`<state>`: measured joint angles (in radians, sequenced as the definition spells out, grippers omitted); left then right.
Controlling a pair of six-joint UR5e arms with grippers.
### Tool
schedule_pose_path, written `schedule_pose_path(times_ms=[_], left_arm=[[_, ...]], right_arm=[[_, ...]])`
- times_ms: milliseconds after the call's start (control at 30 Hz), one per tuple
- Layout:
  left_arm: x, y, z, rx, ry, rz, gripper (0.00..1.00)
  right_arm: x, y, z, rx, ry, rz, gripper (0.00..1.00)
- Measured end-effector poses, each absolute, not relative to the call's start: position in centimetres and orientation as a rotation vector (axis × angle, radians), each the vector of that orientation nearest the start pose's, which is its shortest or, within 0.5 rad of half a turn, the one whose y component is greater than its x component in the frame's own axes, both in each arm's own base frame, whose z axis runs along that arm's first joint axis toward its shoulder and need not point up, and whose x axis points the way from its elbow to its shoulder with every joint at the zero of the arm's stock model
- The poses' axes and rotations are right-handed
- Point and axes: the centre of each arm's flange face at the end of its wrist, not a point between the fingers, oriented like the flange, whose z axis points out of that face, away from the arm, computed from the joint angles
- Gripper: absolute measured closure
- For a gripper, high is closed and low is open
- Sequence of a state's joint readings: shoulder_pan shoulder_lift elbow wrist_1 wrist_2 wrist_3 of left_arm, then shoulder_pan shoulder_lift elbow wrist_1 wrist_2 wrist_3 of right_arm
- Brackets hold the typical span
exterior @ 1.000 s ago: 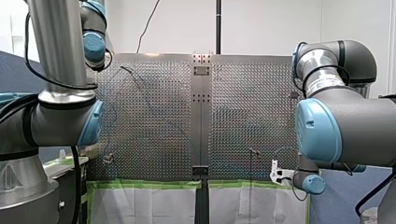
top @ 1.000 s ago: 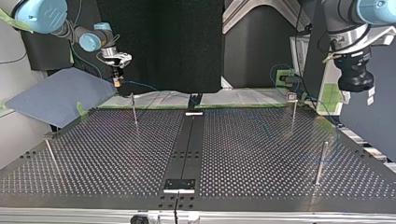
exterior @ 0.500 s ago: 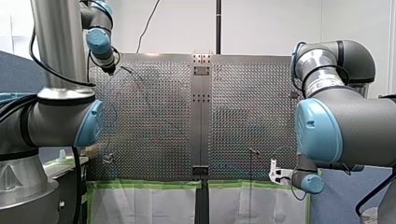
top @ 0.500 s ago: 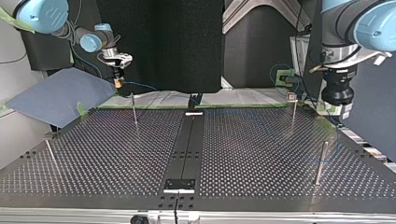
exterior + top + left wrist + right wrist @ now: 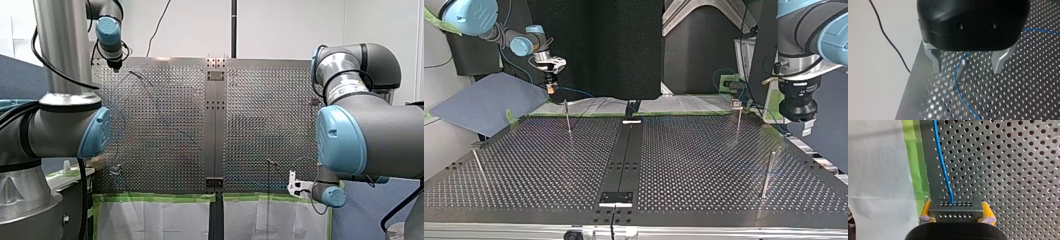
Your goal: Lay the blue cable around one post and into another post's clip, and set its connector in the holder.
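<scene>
Perforated steel tabletop [image 5: 704,165], green tape [image 5: 919,170] along one edge. Our right gripper [image 5: 957,217] sits at that taped edge, with its yellow pads clamped on the connector [image 5: 955,206], one on each side of the block. The blue cable [image 5: 942,162] leaves the connector's face and runs straight ahead of the fingers, out over the holes.

Our left gripper [image 5: 968,71] hangs over the far corner, well apart from the right one. Its metal fingers are spread and hold nothing. One post [image 5: 961,72] stands below, in the gap between them, its long axis roughly along the gripper's approach line. The cable bends past that post, just beside it or touching it; we can't tell which.

Key relation: the left gripper is much the nearer to this post, and post and cable both lie inside its finger gap. A straight drop would straddle both, so we'd probably need to offset sideways before closing to catch the cable alone. We judge routing as barely started. We can't pick out the clip or the holder with confidence.
</scene>
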<state>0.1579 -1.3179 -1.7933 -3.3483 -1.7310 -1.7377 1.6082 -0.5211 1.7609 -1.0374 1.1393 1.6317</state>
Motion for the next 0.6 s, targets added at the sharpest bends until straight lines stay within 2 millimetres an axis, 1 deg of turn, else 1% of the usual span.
schedule_pose_path(times_ms=[300, 600], left_arm=[[39.0, -7.7, 48.5, -0.317, 1.76, 0.058, 0.0], [38.7, -9.3, 51.3, -0.273, 1.774, -0.012, 0.0]], right_arm=[[19.6, -55.9, -11.3, 1.671, -1.199, 1.514, 1.0], [19.6, -55.9, -11.3, 1.678, -1.21, 1.511, 1.0]])
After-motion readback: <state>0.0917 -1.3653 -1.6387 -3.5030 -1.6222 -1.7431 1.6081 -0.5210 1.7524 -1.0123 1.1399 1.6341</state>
